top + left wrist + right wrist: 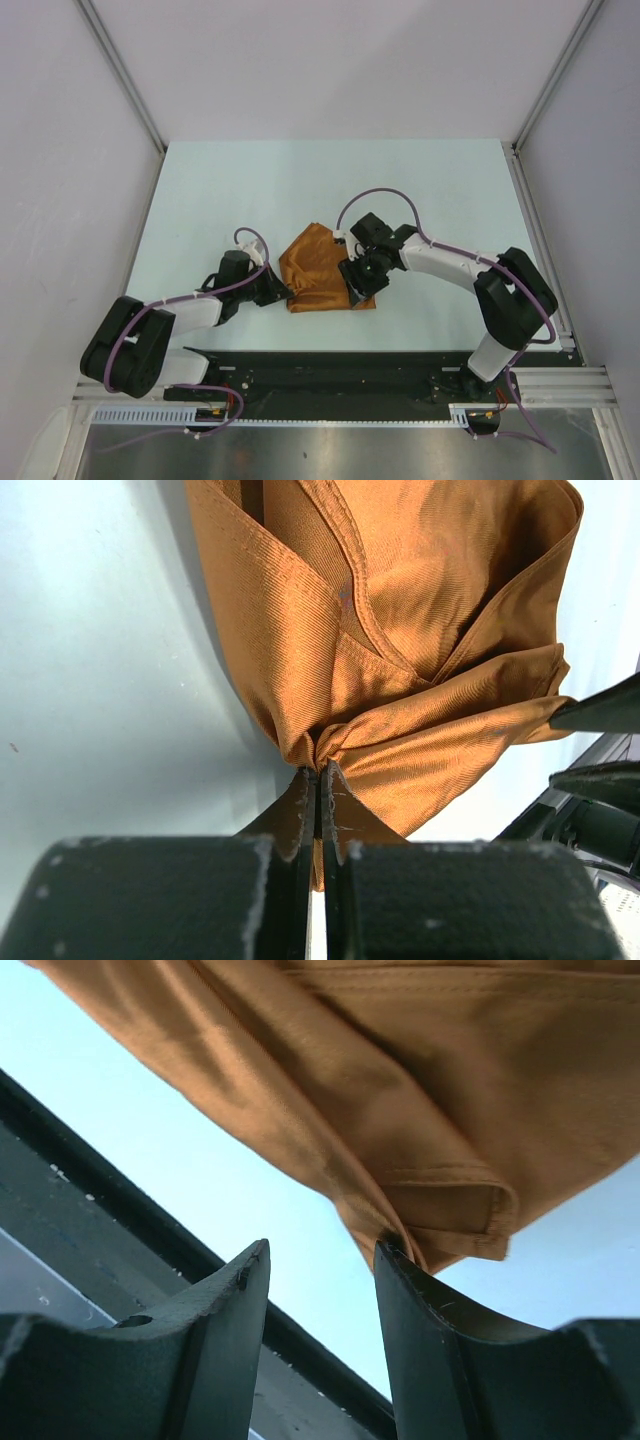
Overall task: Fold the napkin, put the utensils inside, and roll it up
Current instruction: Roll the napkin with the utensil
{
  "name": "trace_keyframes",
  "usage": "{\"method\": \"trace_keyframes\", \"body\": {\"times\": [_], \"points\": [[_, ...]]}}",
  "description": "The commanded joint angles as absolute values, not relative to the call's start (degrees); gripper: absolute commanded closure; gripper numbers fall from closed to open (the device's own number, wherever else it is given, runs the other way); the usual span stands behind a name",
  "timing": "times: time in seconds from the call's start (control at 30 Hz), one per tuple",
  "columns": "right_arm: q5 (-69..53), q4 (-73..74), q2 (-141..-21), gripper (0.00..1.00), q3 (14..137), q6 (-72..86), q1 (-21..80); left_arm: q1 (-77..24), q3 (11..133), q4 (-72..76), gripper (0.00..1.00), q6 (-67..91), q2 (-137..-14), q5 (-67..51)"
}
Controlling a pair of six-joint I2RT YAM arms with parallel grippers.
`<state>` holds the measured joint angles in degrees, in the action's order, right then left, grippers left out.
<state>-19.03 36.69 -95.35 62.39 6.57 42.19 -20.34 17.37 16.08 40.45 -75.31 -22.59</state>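
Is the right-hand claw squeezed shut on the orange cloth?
No: the fingers of the right gripper stand apart with bare table showing between them, and the napkin sits at one fingertip, not clamped.

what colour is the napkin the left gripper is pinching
Plain rust-orange with a slight sheen, no pattern. The napkin shows best in the left wrist view.

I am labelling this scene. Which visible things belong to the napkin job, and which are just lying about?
Job: napkin; left end effector, shut on it; right end effector, open.
Just there: table; black base plate. Utensils not visible.
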Motion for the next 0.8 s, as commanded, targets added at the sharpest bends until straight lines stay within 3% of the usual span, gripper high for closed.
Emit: {"method": "trace_keyframes", "body": {"times": [0.0,0.5,0.77], "points": [[-16.61,37.27,-96.32,0.49,65.21,4.13,41.13,-20.48,18.81,14.68,1.00,38.85,-74.44,-21.62],[-16.00,35.50,-98.26,0.49,62.84,3.87,40.17,-20.48,18.81,14.06,1.00,38.50,-74.00,-21.27],[-11.70,35.43,-90.81,0.44,68.12,-4.20,44.90,-20.48,19.69,12.48,1.00,37.53,-74.53,-21.01]]}}
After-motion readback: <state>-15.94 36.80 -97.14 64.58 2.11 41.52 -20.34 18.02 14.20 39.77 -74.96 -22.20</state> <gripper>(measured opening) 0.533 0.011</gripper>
